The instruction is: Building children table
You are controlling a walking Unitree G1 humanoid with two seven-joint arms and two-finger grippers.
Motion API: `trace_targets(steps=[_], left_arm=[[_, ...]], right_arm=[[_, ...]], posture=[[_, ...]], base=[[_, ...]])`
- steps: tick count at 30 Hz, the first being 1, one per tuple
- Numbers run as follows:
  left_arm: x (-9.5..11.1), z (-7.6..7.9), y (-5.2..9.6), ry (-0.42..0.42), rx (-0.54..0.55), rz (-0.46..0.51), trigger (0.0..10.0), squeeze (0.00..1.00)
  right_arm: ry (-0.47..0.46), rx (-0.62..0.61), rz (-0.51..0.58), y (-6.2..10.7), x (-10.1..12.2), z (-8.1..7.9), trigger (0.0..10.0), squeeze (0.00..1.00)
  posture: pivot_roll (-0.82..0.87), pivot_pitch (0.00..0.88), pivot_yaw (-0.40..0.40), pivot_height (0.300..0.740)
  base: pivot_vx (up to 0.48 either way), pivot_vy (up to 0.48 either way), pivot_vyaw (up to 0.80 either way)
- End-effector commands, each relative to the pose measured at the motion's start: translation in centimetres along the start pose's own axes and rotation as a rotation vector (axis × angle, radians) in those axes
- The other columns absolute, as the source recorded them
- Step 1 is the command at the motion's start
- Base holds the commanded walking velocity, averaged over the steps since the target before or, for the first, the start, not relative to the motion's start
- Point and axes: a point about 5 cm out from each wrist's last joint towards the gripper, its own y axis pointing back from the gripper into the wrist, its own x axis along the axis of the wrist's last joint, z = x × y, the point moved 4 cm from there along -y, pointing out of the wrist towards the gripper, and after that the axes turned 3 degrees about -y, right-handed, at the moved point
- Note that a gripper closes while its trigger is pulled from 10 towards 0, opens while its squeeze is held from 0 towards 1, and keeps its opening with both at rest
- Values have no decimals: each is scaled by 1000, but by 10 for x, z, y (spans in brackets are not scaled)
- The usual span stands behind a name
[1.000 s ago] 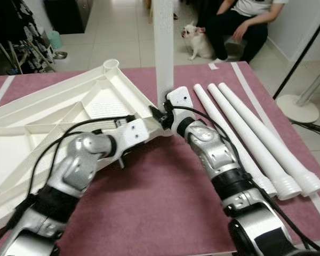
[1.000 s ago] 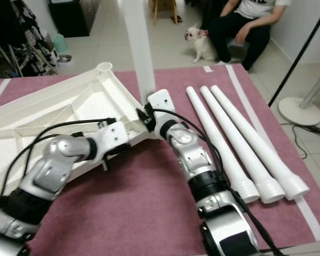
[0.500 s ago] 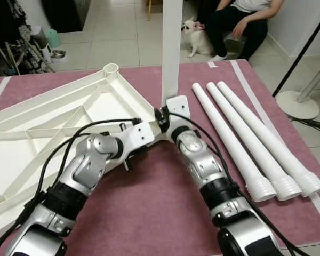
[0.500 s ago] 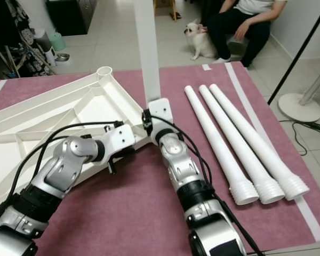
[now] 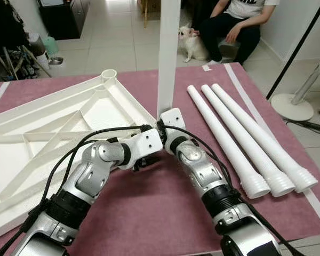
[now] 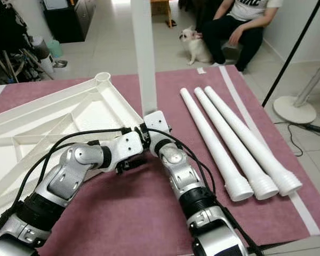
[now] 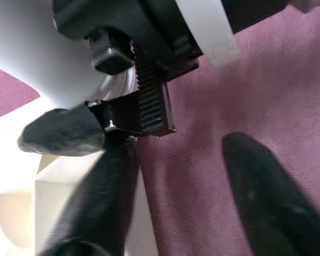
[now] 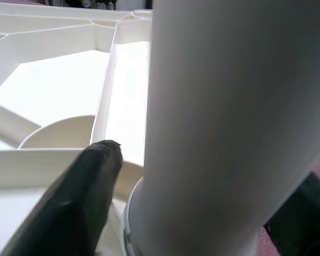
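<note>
The white table top lies upside down on the maroon mat. A white leg stands upright at its near right corner. My right gripper is open around the foot of that leg; in the right wrist view the leg sits between the black fingers. My left gripper is low beside the same corner, just left of the right wrist. In the left wrist view its fingers stand apart over bare mat, open, with the table's edge beside one finger.
Three more white legs lie side by side on the mat to the right. Beyond the mat a person sits with a small dog. A fan base stands on the floor at the right.
My left gripper has slid right along the table edge, closer to the corner and the right wrist. The right gripper is open around the leg, which now stands straighter. The camera shifted slightly.
</note>
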Motion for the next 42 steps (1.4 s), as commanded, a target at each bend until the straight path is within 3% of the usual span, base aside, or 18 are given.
trace_targets(steps=[1,5,8,11,12,14,17,24,28,32,36,42], left_arm=[[21,-18,12,-19,93,96,10000,0],[28,-19,23,14,77,154,10000,0],[32,-24,38,45,109,210,10000,0],[30,-25,43,57,124,213,10000,0],[24,-25,49,56,140,195,10000,0],[24,-25,49,56,140,195,10000,0],[15,-24,56,89,164,183,10000,0],[-20,-19,64,188,265,101,10000,0],[-31,-11,65,177,255,63,10000,0],[-40,-11,70,188,261,40,10000,0],[-54,-28,72,189,335,-26,10000,0],[-64,-41,70,193,385,-77,10000,0]], right_arm=[[-3,103,21,3,1,-20,10000,0],[12,116,60,11,9,-17,10000,0],[51,100,100,29,16,-3,10000,0],[63,105,109,37,17,0,10000,0],[60,126,91,56,14,3,10000,0],[60,126,91,56,14,3,10000,0],[40,119,39,80,0,8,10000,0],[15,43,-39,106,-29,18,10000,0],[15,38,-41,109,-30,19,10000,0],[66,43,10,108,-17,21,10000,0],[139,28,56,92,-5,26,10000,0],[142,30,77,77,-1,24,10000,0]], posture=[[79,0,76,740],[80,0,77,740],[77,0,69,740],[71,0,66,740],[59,0,64,740],[59,0,64,740],[33,0,69,740],[5,0,82,740],[-10,0,90,740],[-20,0,94,740],[-21,0,88,740],[-26,0,83,740]], base=[[0,0,0],[0,0,0],[0,0,0],[0,0,0],[0,0,0],[0,0,0],[0,0,0],[0,0,0],[0,0,0],[0,0,0],[0,0,0],[0,0,0]])
